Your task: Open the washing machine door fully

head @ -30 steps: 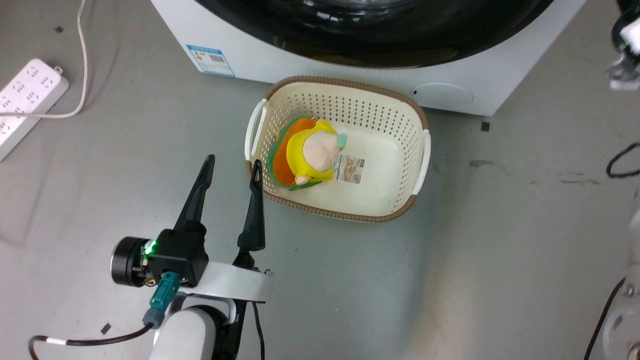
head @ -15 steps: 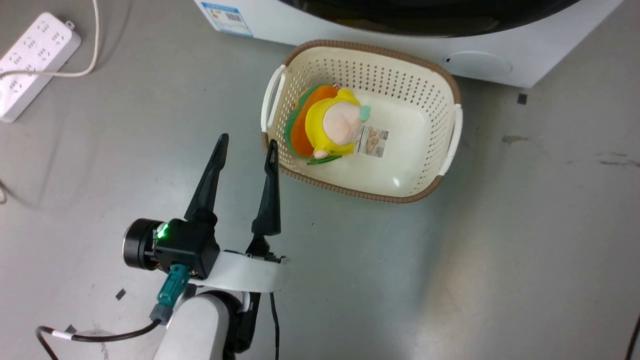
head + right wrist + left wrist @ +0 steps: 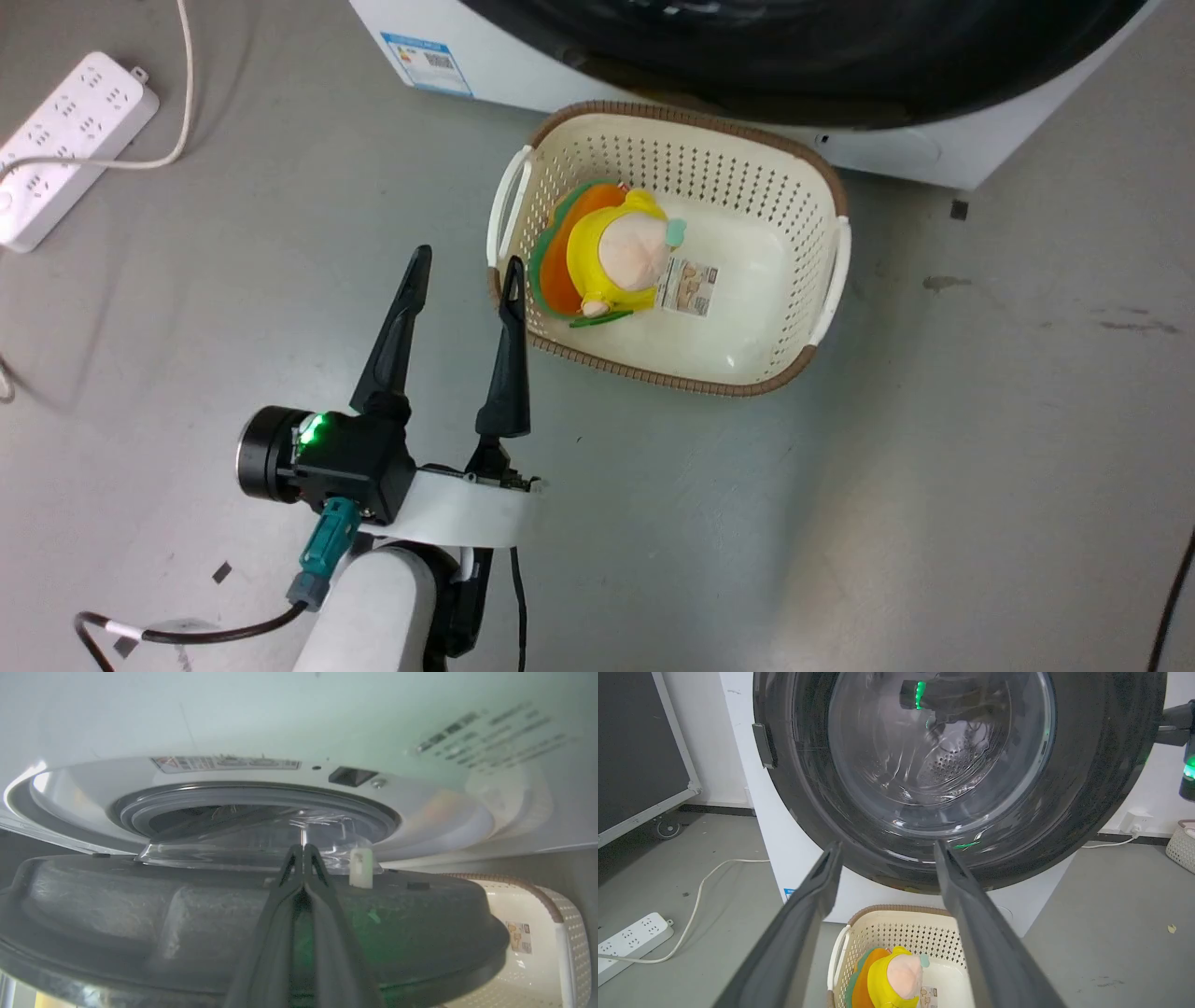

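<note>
Left gripper (image 3: 467, 257): jaws of two long black fingers (image 3: 397, 327), broad at the base and tapering to thin tips; they look matte grey-black in the left wrist view.
Wrist block (image 3: 359, 462): black and boxy.
Light (image 3: 308, 431): small, green, glowing at the block's corner.
Camera (image 3: 261, 455): short black cylinder with a paler rim, on the block's side.
Bracket (image 3: 457, 518): white curved plate below the finger bases, with small metal fittings on its upper edge.
Plug (image 3: 322, 551): teal connector with a grey foot.
Cable (image 3: 177, 637): thin and black, with a white tag.
Forearm (image 3: 373, 616): pale, rounded, glossy.
Right gripper (image 3: 302, 849): two dark grey fingers narrowing to the tips.
</note>
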